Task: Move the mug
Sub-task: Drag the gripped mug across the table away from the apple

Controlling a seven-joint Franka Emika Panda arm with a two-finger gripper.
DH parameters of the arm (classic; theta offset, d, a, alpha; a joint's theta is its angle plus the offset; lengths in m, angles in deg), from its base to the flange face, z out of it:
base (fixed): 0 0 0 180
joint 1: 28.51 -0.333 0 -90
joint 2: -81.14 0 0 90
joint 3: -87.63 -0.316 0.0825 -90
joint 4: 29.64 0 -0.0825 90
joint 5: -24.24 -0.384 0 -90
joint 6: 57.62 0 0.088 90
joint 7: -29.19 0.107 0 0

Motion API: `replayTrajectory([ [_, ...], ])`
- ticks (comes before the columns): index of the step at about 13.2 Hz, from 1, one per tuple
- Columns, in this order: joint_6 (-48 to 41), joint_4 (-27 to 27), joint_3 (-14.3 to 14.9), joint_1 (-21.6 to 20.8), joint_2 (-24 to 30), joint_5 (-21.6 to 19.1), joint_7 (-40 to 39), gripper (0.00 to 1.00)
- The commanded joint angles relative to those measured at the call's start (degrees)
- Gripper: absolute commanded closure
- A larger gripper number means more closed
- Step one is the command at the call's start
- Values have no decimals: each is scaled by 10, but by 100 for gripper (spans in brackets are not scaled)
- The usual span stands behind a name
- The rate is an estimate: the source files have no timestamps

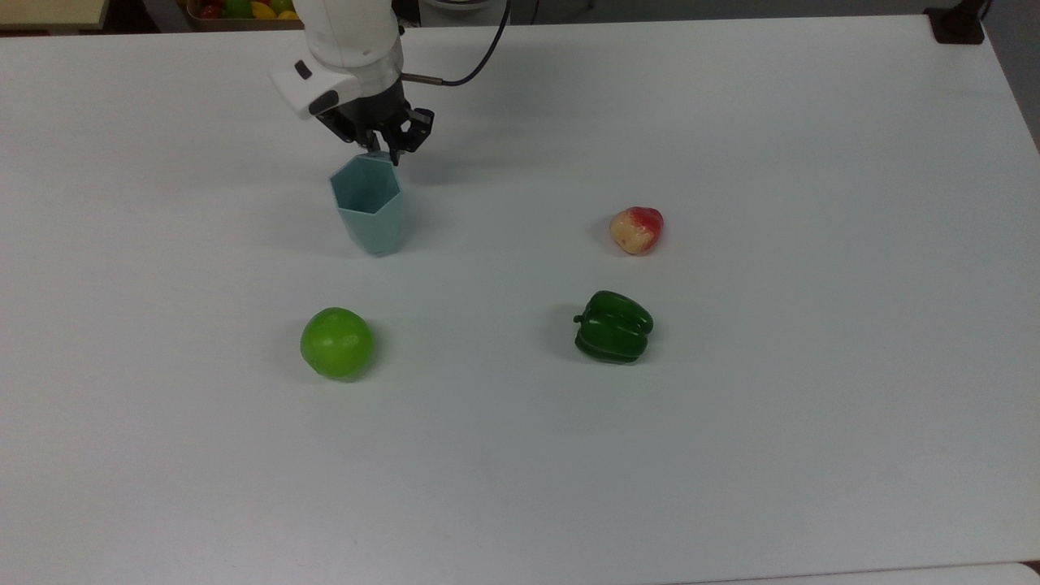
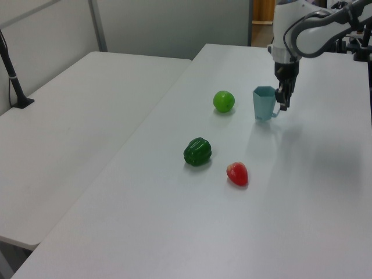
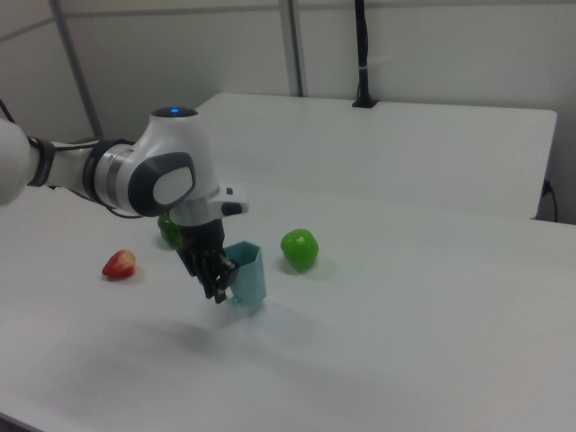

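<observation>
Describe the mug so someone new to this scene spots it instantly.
On the white table, look under the gripper near the top view's upper left. The mug hangs there by its handle: a pale blue-green faceted cup with a hexagonal rim, the one non-food item among green apple, pepper and strawberry.

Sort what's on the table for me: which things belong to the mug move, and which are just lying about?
In the job:
- mug
- gripper, shut on the mug's handle

Lying about:
- green apple
- green bell pepper
- red-and-yellow fruit
</observation>
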Motion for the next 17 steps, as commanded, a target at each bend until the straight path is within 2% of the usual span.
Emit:
replayTrajectory([
  [1, 11, 11, 6, 8, 13, 5, 12, 100],
  [6, 15, 51, 6, 59, -5, 4, 7, 100],
  [12, 17, 116, 6, 125, -62, 5, 2, 100],
  [17, 43, 138, 7, 181, -105, 12, -22, 99],
])
